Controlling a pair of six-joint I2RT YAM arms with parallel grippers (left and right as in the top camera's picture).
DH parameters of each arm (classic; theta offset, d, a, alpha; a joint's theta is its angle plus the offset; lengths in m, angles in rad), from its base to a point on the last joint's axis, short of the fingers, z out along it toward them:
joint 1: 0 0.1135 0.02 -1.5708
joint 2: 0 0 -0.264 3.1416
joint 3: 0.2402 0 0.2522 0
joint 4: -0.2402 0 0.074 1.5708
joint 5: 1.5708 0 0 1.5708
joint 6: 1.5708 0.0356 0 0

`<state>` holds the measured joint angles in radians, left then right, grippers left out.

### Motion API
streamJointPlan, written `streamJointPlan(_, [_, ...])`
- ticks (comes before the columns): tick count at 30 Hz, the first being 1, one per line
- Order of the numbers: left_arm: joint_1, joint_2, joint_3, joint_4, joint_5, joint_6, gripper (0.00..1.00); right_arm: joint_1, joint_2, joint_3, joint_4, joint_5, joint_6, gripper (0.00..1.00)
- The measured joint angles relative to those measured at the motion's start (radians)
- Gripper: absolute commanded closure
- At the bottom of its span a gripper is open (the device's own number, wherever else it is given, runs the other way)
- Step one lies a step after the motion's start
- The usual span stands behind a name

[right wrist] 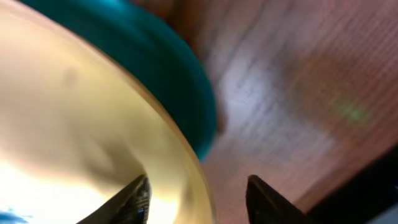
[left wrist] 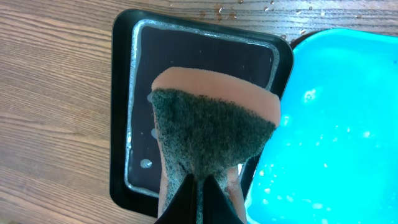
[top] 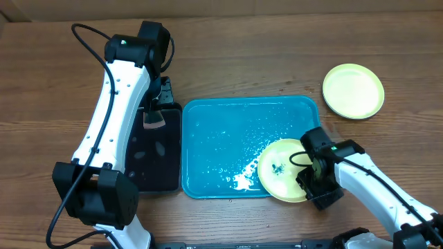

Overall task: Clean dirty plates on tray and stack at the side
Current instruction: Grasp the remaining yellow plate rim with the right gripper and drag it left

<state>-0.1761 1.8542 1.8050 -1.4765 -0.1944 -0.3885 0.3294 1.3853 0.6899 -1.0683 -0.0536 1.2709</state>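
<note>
Your right hand (top: pixel 315 178) sits at the lower right of the frame. Its arm comes in from the bottom right corner and reaches the right edge of a yellow-green plate (top: pixel 275 158). Its fingers (right wrist: pixel 135 196) stand apart, one over the plate and one outside the rim, not closed on it. Your left hand (left wrist: pixel 200 193), left of centre, points down over the black tray (left wrist: pixel 122 124) and grips one sponge (left wrist: pixel 211 118). You can count two plates. The smudged one lies in the lower right corner of the turquoise tray (top: pixel 208 131). The second plate (top: pixel 353 90) lies on the surface (top: pixel 242 62) at upper right, apart from the tray.
</note>
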Motion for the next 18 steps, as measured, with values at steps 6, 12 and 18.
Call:
streamJointPlan(6, [0.0, 0.0, 0.0, -0.001, 0.0, 0.0, 0.96, -0.004, 0.001, -0.017, 0.061, 0.018, -0.057, 0.81])
streamJointPlan(12, [0.0, 0.0, 0.0, 0.0, 0.0, 0.0, 0.96, -0.008, 0.0, -0.017, 0.111, 0.02, -0.127, 0.91])
streamJointPlan(18, [0.0, 0.0, 0.0, 0.0, 0.0, 0.0, 0.96, -0.008, 0.002, -0.016, 0.114, 0.03, -0.21, 0.96])
